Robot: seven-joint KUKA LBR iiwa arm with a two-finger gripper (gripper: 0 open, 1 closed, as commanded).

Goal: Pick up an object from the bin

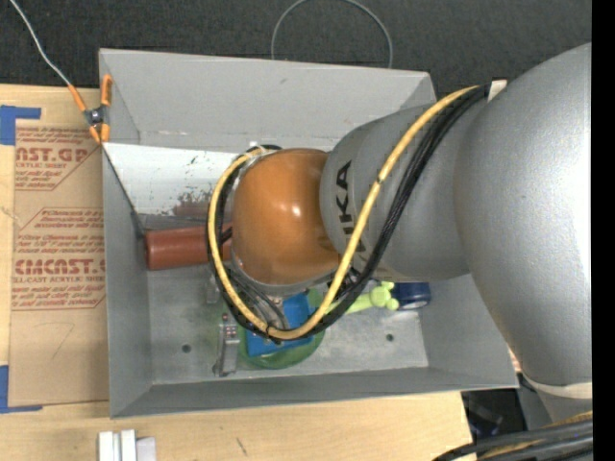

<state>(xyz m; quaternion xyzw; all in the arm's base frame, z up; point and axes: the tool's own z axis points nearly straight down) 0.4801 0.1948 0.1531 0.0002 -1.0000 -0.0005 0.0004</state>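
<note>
**Pale wooden bench (pixel 288 428), grey bin (pixel 125 257), and the arm (pixel 480 190) deep inside it**

Behind the bin, dark ground (pixel 192 8) lies along the top of the frame, and the wooden bench runs along the bottom.

The arm comes in from the right, a big silver-grey body taking up the right of the frame. Its wrist ends in a rounded orange cover (pixel 274 214) sitting over the middle of the bin. Yellow and black cables (pixel 219 257) loop round the cover's left and lower edge and then run up along the arm toward the upper right.

Below the cover, at lower centre, the gripper (pixel 248 317) pokes down towards the bin floor. Most of it is hidden by the cover and cables, so from where I stand I cannot tell whether it is open or closed, or whether it has anything in it.

Right under it, at the lower middle of the bin floor, lies a green-and-blue thing (pixel 288 351): a rounded green edge with blue parts above it, half covered by the cables.

At the left, a red-brown cylinder (pixel 173 248) lies on its side, its right end under the orange cover. Right of centre a small yellow-green thing (pixel 380 298) sticks out from under the arm, with a blue thing (pixel 415 294) just beside it on its right.
</note>
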